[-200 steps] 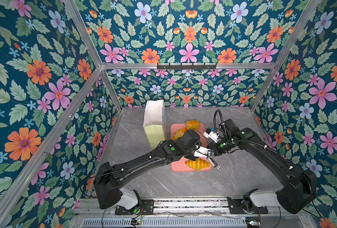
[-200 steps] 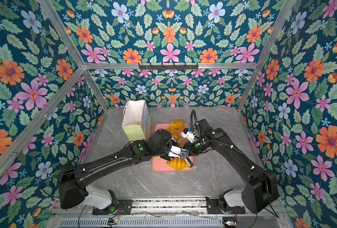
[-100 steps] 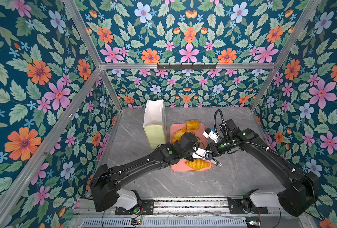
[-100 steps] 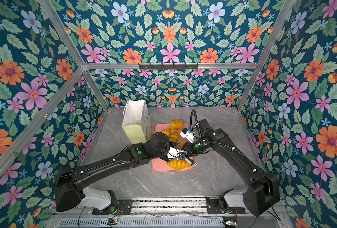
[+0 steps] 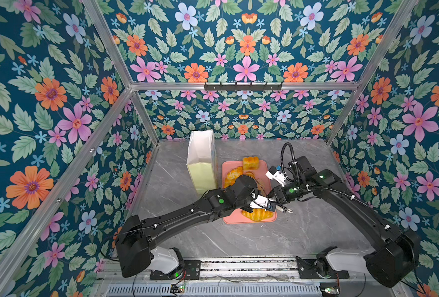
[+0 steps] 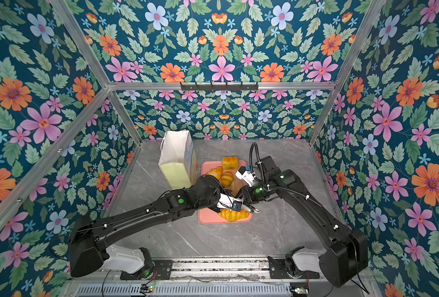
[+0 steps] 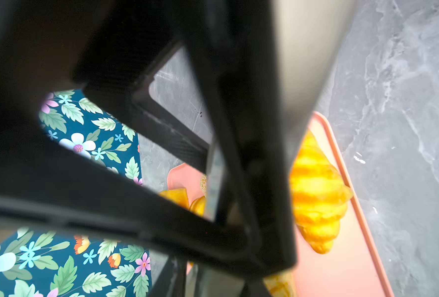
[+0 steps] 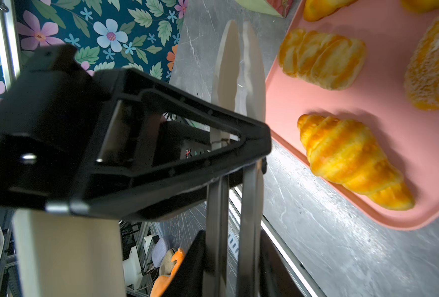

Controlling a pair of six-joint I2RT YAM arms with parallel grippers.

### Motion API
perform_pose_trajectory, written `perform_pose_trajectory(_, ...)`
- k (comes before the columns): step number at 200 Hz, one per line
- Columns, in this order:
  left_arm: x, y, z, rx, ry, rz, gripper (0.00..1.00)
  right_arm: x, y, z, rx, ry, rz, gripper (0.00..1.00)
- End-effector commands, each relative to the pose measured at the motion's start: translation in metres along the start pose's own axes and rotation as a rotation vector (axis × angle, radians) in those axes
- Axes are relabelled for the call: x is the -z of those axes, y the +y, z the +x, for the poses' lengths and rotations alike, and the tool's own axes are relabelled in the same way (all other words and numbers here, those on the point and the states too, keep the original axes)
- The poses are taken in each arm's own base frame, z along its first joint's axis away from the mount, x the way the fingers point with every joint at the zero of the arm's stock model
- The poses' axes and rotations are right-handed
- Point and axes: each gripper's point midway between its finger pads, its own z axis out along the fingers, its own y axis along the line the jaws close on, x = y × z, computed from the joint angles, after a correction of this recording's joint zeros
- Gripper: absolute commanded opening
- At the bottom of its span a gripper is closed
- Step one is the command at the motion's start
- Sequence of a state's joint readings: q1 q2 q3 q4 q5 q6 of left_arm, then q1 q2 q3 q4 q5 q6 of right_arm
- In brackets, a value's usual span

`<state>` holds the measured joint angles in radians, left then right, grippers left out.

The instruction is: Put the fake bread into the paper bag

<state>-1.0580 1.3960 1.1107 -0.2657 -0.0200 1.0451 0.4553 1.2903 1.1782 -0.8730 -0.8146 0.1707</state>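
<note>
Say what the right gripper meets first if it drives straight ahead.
The right gripper would probably meet the grey table beside the pink tray, not the croissant; depth is unclear.

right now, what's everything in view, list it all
bag: 1, pale yellow-green, white inside, standing left of tray
tray: 1, pink, mid table
croissant: 1, golden, tray's near end
square loaf: 1, golden, tray's far end
long loaf: 1, golden, tray's far left
roll: 1, golden, mid tray
seeded bun: 1, golden, mid tray
flaky pastry: 1, golden, tray, near croissant
table: 1, grey marble
walls: teal floral, all around
hook rail: 1, black, back wall
left gripper: 1, black, over croissant
right gripper: 1, black, pale fingers, just off tray's near right corner
</note>
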Motion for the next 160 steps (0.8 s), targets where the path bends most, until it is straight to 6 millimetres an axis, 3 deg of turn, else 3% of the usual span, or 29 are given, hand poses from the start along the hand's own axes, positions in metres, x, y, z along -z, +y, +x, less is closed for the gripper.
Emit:
perform_pose_trajectory(1,0.005,0.013,-0.005,0.029,-0.027,-0.063,0.27,0.003,0.012,0.002,0.028,-0.003,-0.05,0.36)
perform_pose_trajectory(66,0.018,0.013,-0.005,0.087,-0.067,-0.112,0.24,0.007,0.016,0.003,0.051,-0.021,-0.048,0.42)
perform_pose_trajectory(160,0.01,0.009,0.009,0.106,0.0,-0.109,0.2,0.01,0.022,0.007,0.079,-0.026,-0.079,0.45)
